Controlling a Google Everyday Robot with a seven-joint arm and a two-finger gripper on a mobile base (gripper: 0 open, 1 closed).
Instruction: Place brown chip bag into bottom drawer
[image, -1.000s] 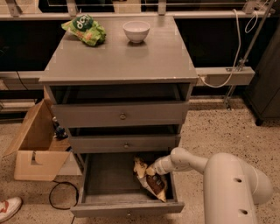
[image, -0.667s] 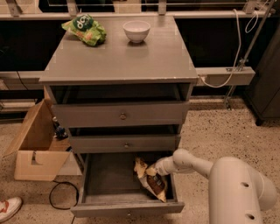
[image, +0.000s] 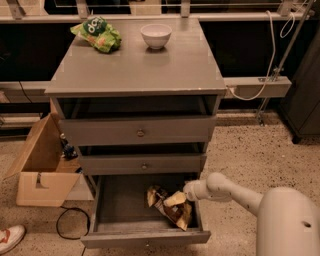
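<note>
The brown chip bag (image: 169, 206) lies crumpled inside the open bottom drawer (image: 118, 206), at the right side of its grey tray, with a yellow-tan end turned up. My gripper (image: 182, 197) reaches into the drawer from the right at the end of the white arm (image: 225, 192). It is right at the bag's upper right end. I cannot tell whether it grips the bag.
The two upper drawers (image: 140, 133) with small knobs are slightly open. A green chip bag (image: 97, 33) and a white bowl (image: 156, 35) sit at the back of the cabinet top (image: 140, 67). A cardboard box (image: 42, 168), a black cable (image: 68, 221) and a shoe (image: 10, 237) are on the floor to the left.
The arm has shifted a little to the right and the gripper has drawn back slightly. The brown chip bag stays in the same place in the bottom drawer.
</note>
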